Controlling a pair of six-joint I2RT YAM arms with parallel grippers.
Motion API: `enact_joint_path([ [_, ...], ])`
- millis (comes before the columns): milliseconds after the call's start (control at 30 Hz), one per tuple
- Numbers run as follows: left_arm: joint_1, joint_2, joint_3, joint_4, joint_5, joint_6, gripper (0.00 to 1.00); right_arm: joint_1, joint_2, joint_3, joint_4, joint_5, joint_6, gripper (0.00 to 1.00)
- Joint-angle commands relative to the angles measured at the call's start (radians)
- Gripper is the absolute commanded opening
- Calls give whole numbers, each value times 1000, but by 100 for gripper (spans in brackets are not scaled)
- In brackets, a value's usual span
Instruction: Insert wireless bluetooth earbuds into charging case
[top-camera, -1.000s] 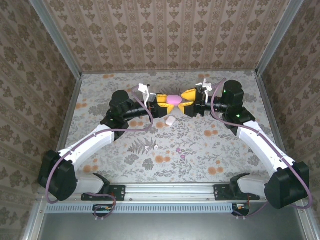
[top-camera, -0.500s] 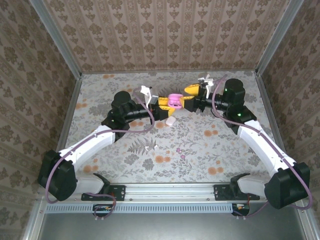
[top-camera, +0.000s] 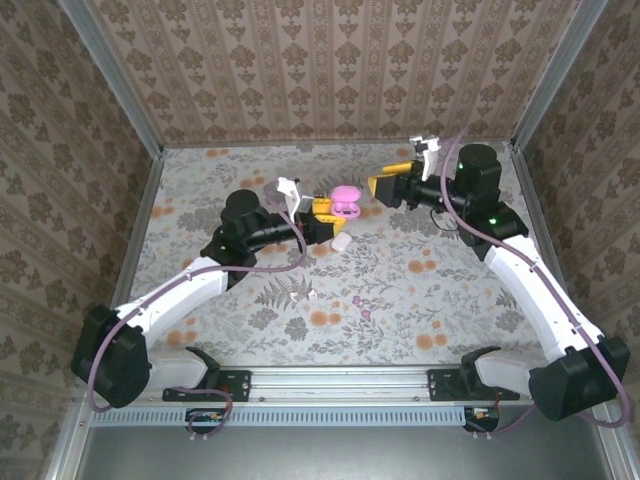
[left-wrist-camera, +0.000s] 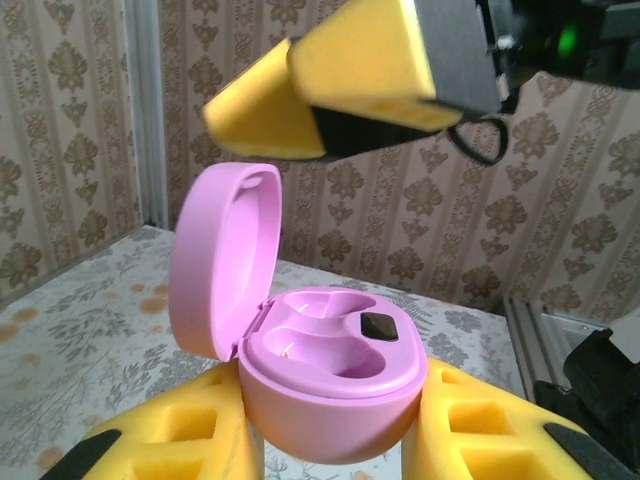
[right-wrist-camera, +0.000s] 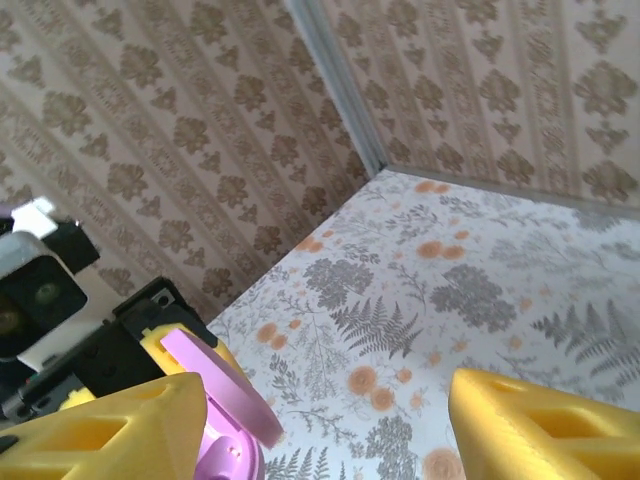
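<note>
Charging case (left-wrist-camera: 330, 370): pink, lid hinged open and upright, inner wells exposed. Its base is grasped by the left claw (top-camera: 333, 209), raised above the far-centre worktop (top-camera: 200, 180). Right claw (top-camera: 384, 186): released, fingers spread, just right of the case, apart from it. Earbuds (top-camera: 365, 313): two tiny magenta pieces on the worktop, nearer, well apart from the case.

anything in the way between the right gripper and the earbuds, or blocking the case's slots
Nothing visible. The charging case, clamped in the left gripper, has its lid up and both wells uncovered. The earbuds lie on the table nearer the arm bases, nothing over them, and the open right gripper has free space toward them.
</note>
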Motion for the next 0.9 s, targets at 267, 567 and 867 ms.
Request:
enact_joint_path([
  [267,12,-128,-78,21,-136,58,31,-30,-22,-102,-379,169,131,50],
  [567,11,-227,-125,4,-166,72,31,-4,47,-206,-444,129,245,45],
  [867,9,-263,-154,20,-202,55,30,90,96,-222,-521,164,235,38],
])
